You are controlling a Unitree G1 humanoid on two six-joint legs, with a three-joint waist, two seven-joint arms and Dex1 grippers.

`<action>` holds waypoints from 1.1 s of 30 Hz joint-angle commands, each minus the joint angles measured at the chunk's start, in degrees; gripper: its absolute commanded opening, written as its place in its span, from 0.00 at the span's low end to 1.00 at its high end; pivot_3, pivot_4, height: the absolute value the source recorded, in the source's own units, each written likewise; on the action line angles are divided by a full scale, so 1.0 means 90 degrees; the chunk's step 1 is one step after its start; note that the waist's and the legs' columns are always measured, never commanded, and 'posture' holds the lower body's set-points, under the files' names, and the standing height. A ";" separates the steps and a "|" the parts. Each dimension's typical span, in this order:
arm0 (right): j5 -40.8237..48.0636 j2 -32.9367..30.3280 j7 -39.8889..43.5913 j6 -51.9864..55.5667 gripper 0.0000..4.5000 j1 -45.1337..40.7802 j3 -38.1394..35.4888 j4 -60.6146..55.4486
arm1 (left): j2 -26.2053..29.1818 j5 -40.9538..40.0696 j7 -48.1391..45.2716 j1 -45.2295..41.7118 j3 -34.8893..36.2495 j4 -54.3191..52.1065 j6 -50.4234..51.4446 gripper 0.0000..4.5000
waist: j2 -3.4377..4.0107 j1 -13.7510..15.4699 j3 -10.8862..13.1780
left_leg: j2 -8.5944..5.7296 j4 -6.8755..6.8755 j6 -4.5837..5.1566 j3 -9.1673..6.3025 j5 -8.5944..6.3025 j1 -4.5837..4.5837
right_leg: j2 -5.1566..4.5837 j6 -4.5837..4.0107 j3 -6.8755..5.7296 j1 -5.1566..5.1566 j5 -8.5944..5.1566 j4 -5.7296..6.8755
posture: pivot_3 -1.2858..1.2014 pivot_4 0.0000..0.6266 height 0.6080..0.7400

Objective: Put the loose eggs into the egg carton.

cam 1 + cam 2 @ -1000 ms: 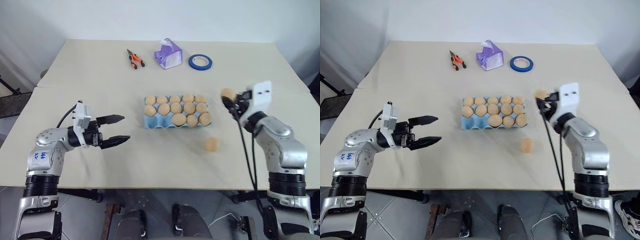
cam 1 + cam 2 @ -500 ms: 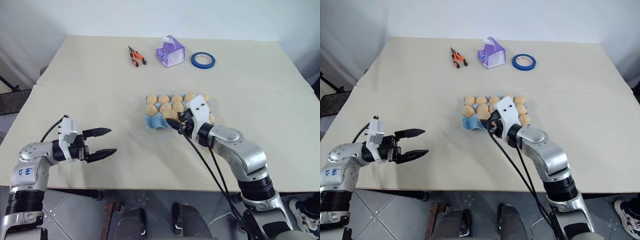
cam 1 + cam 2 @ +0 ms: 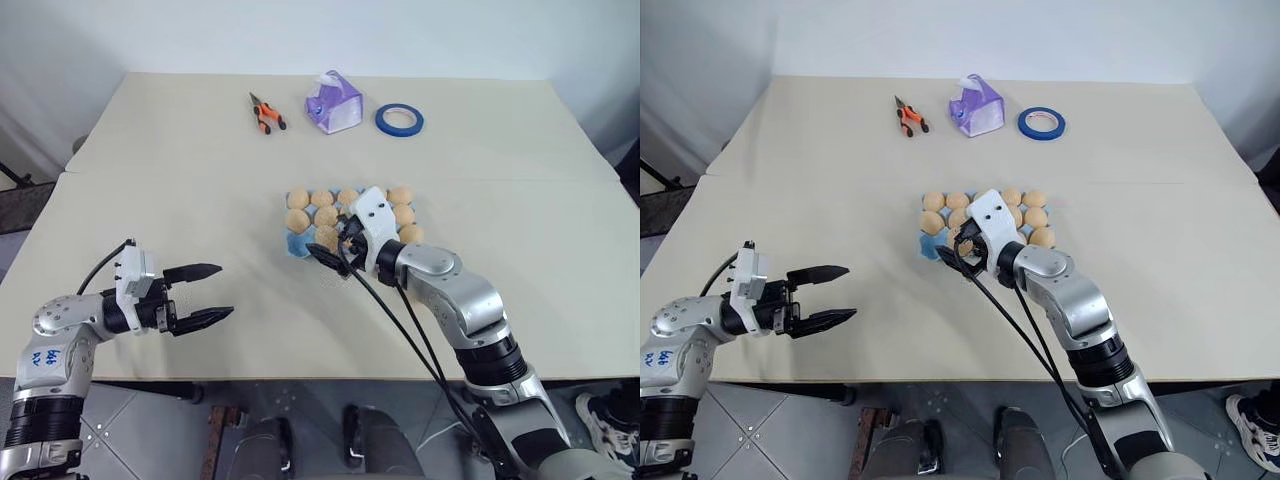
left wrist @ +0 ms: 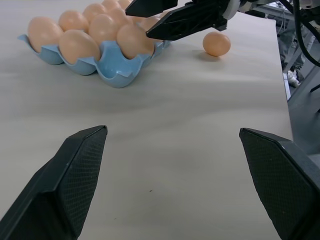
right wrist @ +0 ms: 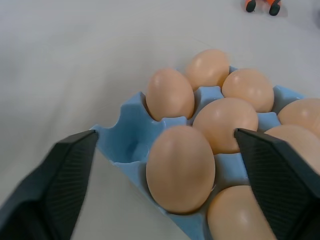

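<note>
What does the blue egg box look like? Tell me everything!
The egg carton is a light blue moulded tray with rounded cups and no lid. It lies flat near the middle of the table. Tan eggs sit in most cups; the cup at its near left corner is empty. The right gripper hangs open at that corner; whether it touches the tray can't be seen.

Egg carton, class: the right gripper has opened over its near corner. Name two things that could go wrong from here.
1. The open right gripper brackets an egg in the egg carton; pulling back carelessly, a finger could knock that egg or shift the carton.
2. One loose egg lies on the table in front of the carton; the arm's sweep might roll it.
</note>
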 commanded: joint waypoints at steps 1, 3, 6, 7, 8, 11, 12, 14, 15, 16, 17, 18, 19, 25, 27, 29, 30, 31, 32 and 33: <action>0.0130 -0.0105 0.0100 0.0085 0.99 -0.0060 -0.0285 -0.0605 | 0.0039 -0.0183 0.0039 -0.0078 0.0125 -0.0247 0.0024 1.00 | 0.0000 -0.0016 0.0000 | 0.0000 0.0000 0.0000 0.0000 0.0000 0.0000 | 0.0000 0.0000 -0.0001 0.0000 0.0000 0.0000 | 0.52 0.24 1.00; 0.0361 -0.0270 0.0221 0.0257 0.99 0.0064 -0.0541 -0.0998 | 0.0023 -0.0178 0.0052 -0.0142 0.0096 -0.0227 0.0043 1.00 | 0.0000 -0.0023 0.0000 | 0.0000 0.0001 0.0001 0.0000 0.0000 -0.0001 | 0.0000 0.0000 -0.0001 0.0000 0.0000 0.0001 | 0.52 0.24 1.00; 0.1022 -0.0544 0.0536 0.0531 0.99 0.0475 -0.1146 -0.1654 | -0.0001 -0.0172 0.0028 -0.0255 0.0054 -0.0161 0.0071 1.00 | -0.0001 0.0023 0.0000 | 0.0000 0.0001 0.0002 -0.0007 -0.0002 -0.0001 | 0.0000 0.0000 -0.0005 0.0005 0.0000 -0.0003 | 0.52 0.24 1.00; 0.1220 -0.0639 0.0630 0.0632 0.99 0.0613 -0.1311 -0.1804 | -0.0003 -0.0164 0.0009 -0.0285 0.0039 -0.0135 0.0075 1.00 | -0.0001 0.0032 -0.0001 | 0.0000 0.0001 0.0002 -0.0008 -0.0004 0.0000 | -0.0001 0.0000 -0.0007 0.0006 0.0000 -0.0004 | 0.52 0.24 1.00; 0.1408 -0.0862 0.0823 0.0637 0.99 0.0890 -0.1584 -0.1993 | -0.0013 -0.0147 -0.0007 -0.0327 0.0012 -0.0095 0.0069 1.00 | -0.0001 0.0044 0.0000 | 0.0000 0.0000 0.0003 -0.0008 -0.0005 -0.0001 | -0.0001 0.0000 -0.0007 0.0007 0.0000 -0.0006 | 0.52 0.24 1.00; 0.1867 -0.1477 0.1300 0.0598 0.99 0.1623 -0.2351 -0.2329 | -0.0038 -0.0124 -0.0042 -0.0436 -0.0034 0.0003 0.0060 1.00 | -0.0001 0.0135 0.0000 | 0.0000 -0.0002 0.0006 -0.0009 -0.0008 -0.0001 | -0.0001 0.0000 -0.0013 0.0009 0.0000 -0.0012 | 0.52 0.24 1.00; 0.1933 -0.1649 0.1410 0.0495 0.99 0.1846 -0.2548 -0.2364 | -0.0039 -0.0118 -0.0054 -0.0461 -0.0044 0.0033 0.0056 1.00 | -0.0001 0.0131 0.0000 | -0.0001 -0.0001 0.0009 -0.0009 -0.0010 -0.0001 | -0.0002 0.0000 -0.0015 0.0012 0.0000 -0.0017 | 0.52 0.24 1.00; 0.1980 -0.2006 0.1652 0.0263 0.99 0.2320 -0.2910 -0.2389 | -0.0046 -0.0098 -0.0070 -0.0507 -0.0065 0.0101 0.0034 1.00 | -0.0001 0.0131 0.0000 | -0.0001 0.0000 0.0012 -0.0003 -0.0011 -0.0002 | -0.0002 0.0000 -0.0015 0.0015 0.0000 -0.0029 | 0.52 0.24 1.00; 0.2047 -0.2232 0.1847 0.0194 0.99 0.2701 -0.3269 -0.2379 | -0.0056 -0.0087 -0.0073 -0.0539 -0.0080 0.0154 0.0018 1.00 | -0.0001 0.0129 -0.0001 | -0.0001 0.0002 0.0013 -0.0002 -0.0011 -0.0001 | -0.0002 0.0001 -0.0015 0.0018 0.0000 -0.0030 | 0.52 0.24 1.00; 0.2061 -0.2443 0.2020 0.0124 0.99 0.3060 -0.3584 -0.2354 | -0.0063 -0.0074 -0.0078 -0.0575 -0.0094 0.0212 0.0000 1.00 | -0.0001 0.0134 -0.0001 | 0.0000 0.0003 0.0013 -0.0002 -0.0010 0.0001 | -0.0002 0.0001 -0.0016 0.0020 0.0000 -0.0029 | 0.52 0.24 1.00; 0.2049 -0.2655 0.2204 0.0044 0.99 0.3477 -0.3938 -0.2275 | -0.0068 -0.0056 -0.0089 -0.0615 -0.0114 0.0282 -0.0021 1.00 | -0.0001 0.0141 -0.0001 | 0.0000 0.0003 0.0014 -0.0001 -0.0009 0.0001 | -0.0002 0.0001 -0.0016 0.0019 0.0000 -0.0028 | 0.52 0.24 1.00; 0.2044 -0.2768 0.2334 -0.0083 0.99 0.3829 -0.4262 -0.2190 | -0.0072 -0.0044 -0.0105 -0.0647 -0.0130 0.0341 -0.0038 1.00 | -0.0001 0.0138 0.0000 | 0.0000 0.0003 0.0014 -0.0001 -0.0009 0.0005 | 0.0000 0.0001 -0.0018 0.0023 0.0000 -0.0026 | 0.52 0.24 1.00; 0.2018 -0.2913 0.2481 -0.0142 0.99 0.4142 -0.4458 -0.2129 | -0.0074 -0.0035 -0.0120 -0.0679 -0.0144 0.0394 -0.0053 1.00 | -0.0001 0.0136 0.0000 | 0.0000 0.0003 0.0015 0.0000 -0.0008 0.0005 | 0.0000 0.0001 -0.0019 0.0023 0.0000 -0.0025 | 0.52 0.24 1.00; 0.1766 -0.3387 0.3000 -0.0633 0.99 0.5314 -0.4901 -0.1912 | -0.0066 0.0006 -0.0214 -0.0871 -0.0216 0.0664 -0.0136 1.00 | -0.0003 0.0125 -0.0001 | 0.0001 0.0019 0.0017 0.0009 -0.0003 0.0019 | 0.0005 0.0001 -0.0013 0.0032 0.0000 -0.0009 | 0.52 0.24 1.00; 0.1772 -0.3396 0.2988 -0.0714 0.99 0.5399 -0.4931 -0.1908 | -0.0069 0.0027 -0.0236 -0.0941 -0.0237 0.0731 -0.0153 1.00 | -0.0002 0.0129 -0.0001 | 0.0001 0.0022 0.0009 0.0008 -0.0002 0.0021 | 0.0004 0.0000 -0.0013 0.0033 0.0002 -0.0005 | 0.52 0.24 1.00; 0.1795 -0.3322 0.2888 -0.0765 0.99 0.5337 -0.4857 -0.1986 | -0.0072 0.0051 -0.0260 -0.1017 -0.0265 0.0802 -0.0180 1.00 | -0.0003 0.0128 -0.0001 | 0.0000 0.0023 -0.0003 0.0008 -0.0002 0.0021 | 0.0004 -0.0004 -0.0012 0.0034 0.0009 -0.0005 | 0.52 0.24 1.00; 0.1843 -0.3221 0.2733 -0.0755 0.99 0.5188 -0.4763 -0.2055 | -0.0074 0.0061 -0.0266 -0.1054 -0.0273 0.0832 -0.0186 1.00 | -0.0003 0.0129 -0.0001 | 0.0001 0.0023 -0.0006 0.0008 -0.0002 0.0021 | 0.0004 -0.0005 -0.0011 0.0034 0.0011 -0.0005 | 0.52 0.24 1.00; 0.1879 -0.3152 0.2619 -0.0746 0.99 0.5081 -0.4697 -0.2098 | -0.0075 0.0067 -0.0271 -0.1076 -0.0276 0.0851 -0.0190 1.00 | -0.0003 0.0126 -0.0001 | 0.0001 0.0023 -0.0008 0.0008 0.0000 0.0021 | 0.0003 -0.0006 -0.0011 0.0034 0.0012 -0.0005 | 0.52 0.24 1.00; 0.1896 -0.3073 0.2484 -0.0730 0.99 0.4959 -0.4611 -0.2139 | -0.0075 0.0073 -0.0277 -0.1091 -0.0277 0.0864 -0.0193 1.00 | -0.0003 0.0124 -0.0001 | 0.0001 0.0023 -0.0010 0.0008 0.0001 0.0021 | 0.0003 -0.0008 -0.0009 0.0033 0.0014 -0.0006 | 0.52 0.24 1.00; 0.1876 -0.2966 0.2333 -0.0739 0.99 0.4817 -0.4474 -0.2181 | -0.0074 0.0077 -0.0283 -0.1100 -0.0277 0.0874 -0.0199 1.00 | -0.0002 0.0124 -0.0001 | 0.0001 0.0022 -0.0011 0.0008 0.0002 0.0021 | 0.0002 -0.0009 -0.0008 0.0032 0.0015 -0.0005 | 0.52 0.24 1.00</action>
